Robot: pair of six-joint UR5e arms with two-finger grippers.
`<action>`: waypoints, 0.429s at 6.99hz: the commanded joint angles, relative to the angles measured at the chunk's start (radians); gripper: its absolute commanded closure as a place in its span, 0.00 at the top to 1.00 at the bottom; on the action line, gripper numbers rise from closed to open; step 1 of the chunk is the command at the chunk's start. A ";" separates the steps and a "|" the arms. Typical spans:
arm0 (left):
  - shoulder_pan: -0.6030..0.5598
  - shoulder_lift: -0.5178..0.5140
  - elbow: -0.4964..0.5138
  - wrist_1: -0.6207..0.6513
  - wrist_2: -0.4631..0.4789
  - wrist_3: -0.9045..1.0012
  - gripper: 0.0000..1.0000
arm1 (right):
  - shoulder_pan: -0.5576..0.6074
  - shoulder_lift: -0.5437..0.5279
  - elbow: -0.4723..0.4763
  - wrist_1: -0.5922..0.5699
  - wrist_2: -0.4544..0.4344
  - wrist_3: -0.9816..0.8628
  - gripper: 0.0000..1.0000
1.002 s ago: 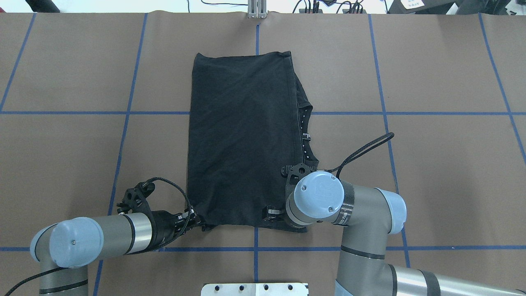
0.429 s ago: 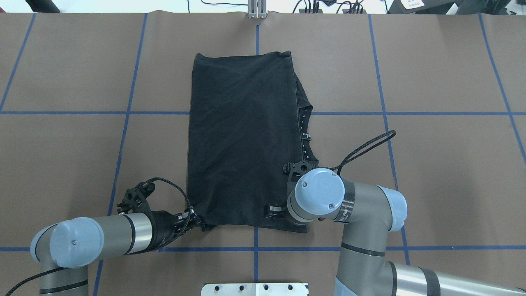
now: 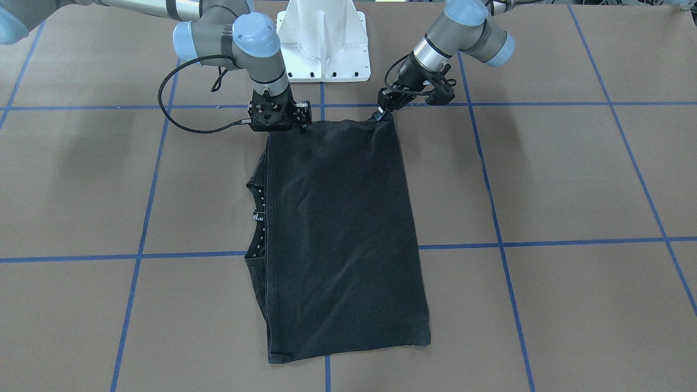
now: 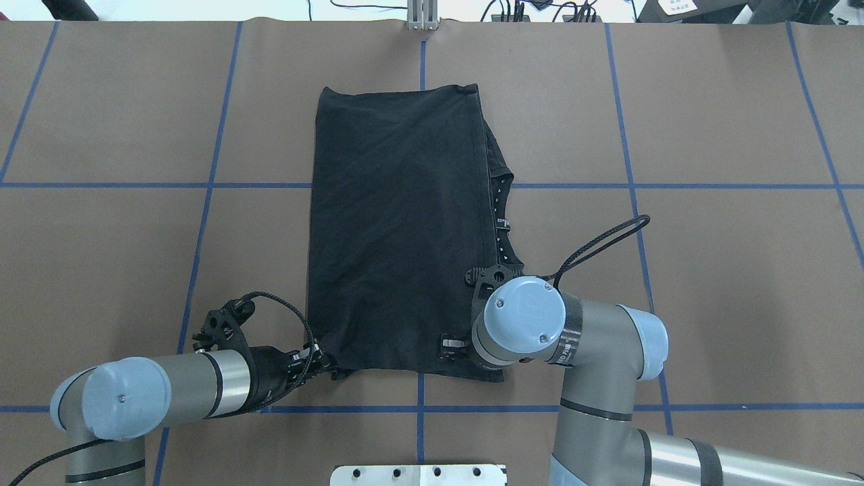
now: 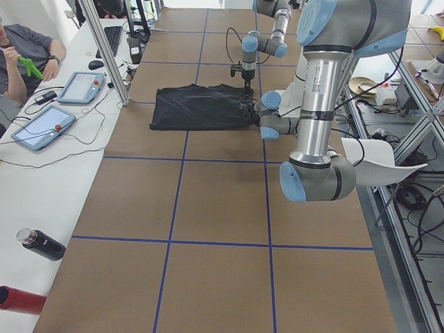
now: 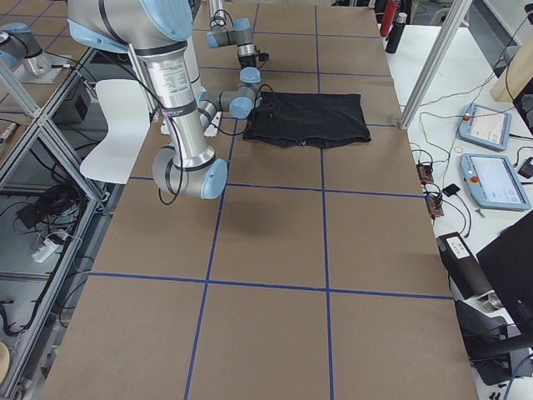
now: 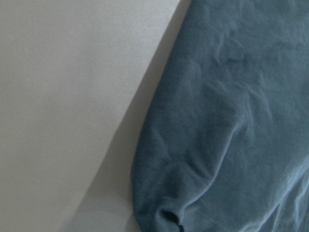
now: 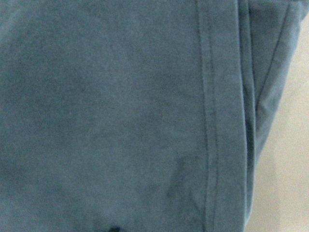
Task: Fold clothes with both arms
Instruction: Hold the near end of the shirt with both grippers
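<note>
At the table's near edge, the T-shirt's left corner is clamped by the left gripper's fingers; the right gripper's finger state cannot be told. The T-shirt is laid flat toward the far edge.

Robotics laboratory. We infer this from the left arm and right arm either side of a white pedestal, the table sheeted in brown and gridded with blue tape, and the aluminium post at its edge. We also note a white bench carrying two touch pendants, with an operator seated at it
</note>
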 commanded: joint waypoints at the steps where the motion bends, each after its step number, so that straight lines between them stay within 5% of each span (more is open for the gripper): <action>1: -0.002 0.001 -0.001 0.000 0.000 0.000 0.00 | -0.001 0.002 0.002 0.001 0.000 0.000 0.03; 3: -0.001 0.005 0.000 0.000 -0.002 0.000 0.00 | 0.000 0.010 0.006 0.001 0.000 0.000 0.00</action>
